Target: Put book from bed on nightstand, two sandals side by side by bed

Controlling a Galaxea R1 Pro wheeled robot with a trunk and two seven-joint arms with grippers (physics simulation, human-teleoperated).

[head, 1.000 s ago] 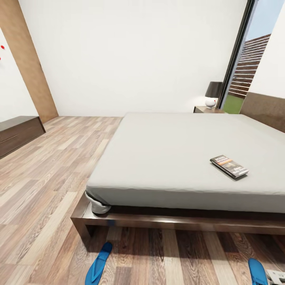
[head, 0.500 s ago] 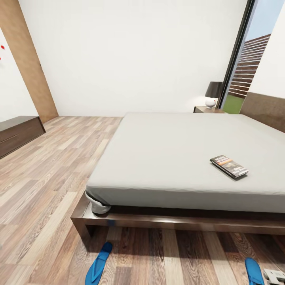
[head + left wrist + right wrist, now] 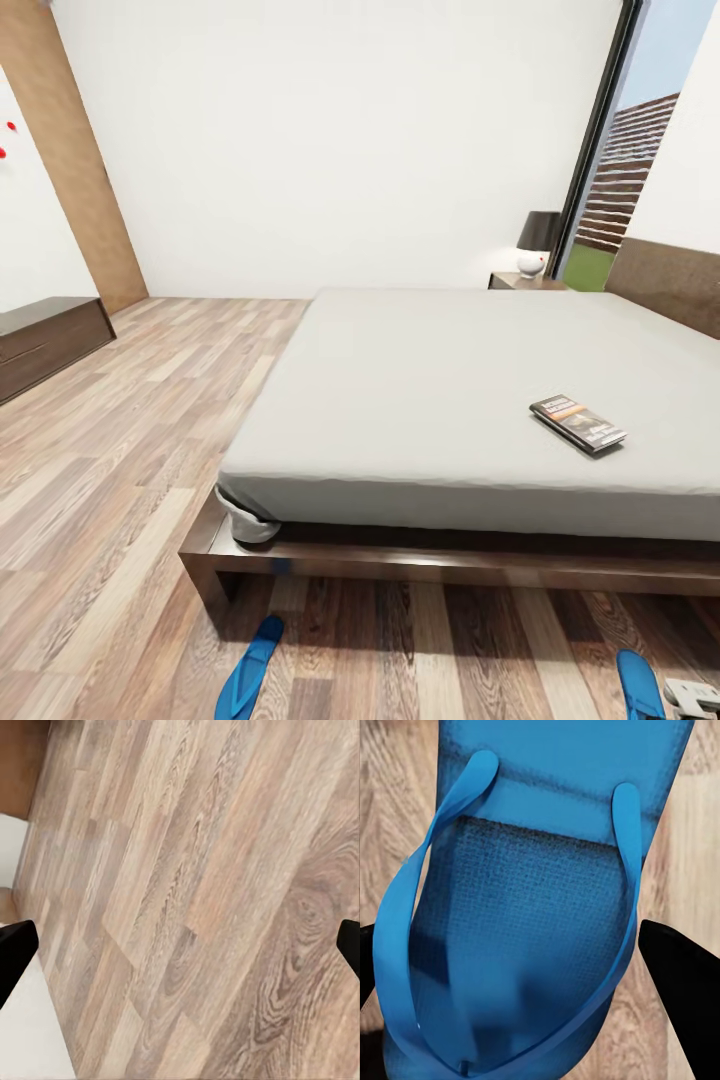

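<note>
Lying flat on the grey mattress of the bed, toward its right side, is the book, cover up. Beyond the far corner of the bed stands a nightstand carrying a dark-shaded lamp. A dresser sits against the left wall. At the bed's foot are two blue sandals, well apart: one on the wood floor near the left corner, the other toward the right, just beside a part of the right arm. Right pincer: jaws closed on the sides of that sandal, holding it. Left pincer: jaws apart over bare floor, holding nothing.
</note>
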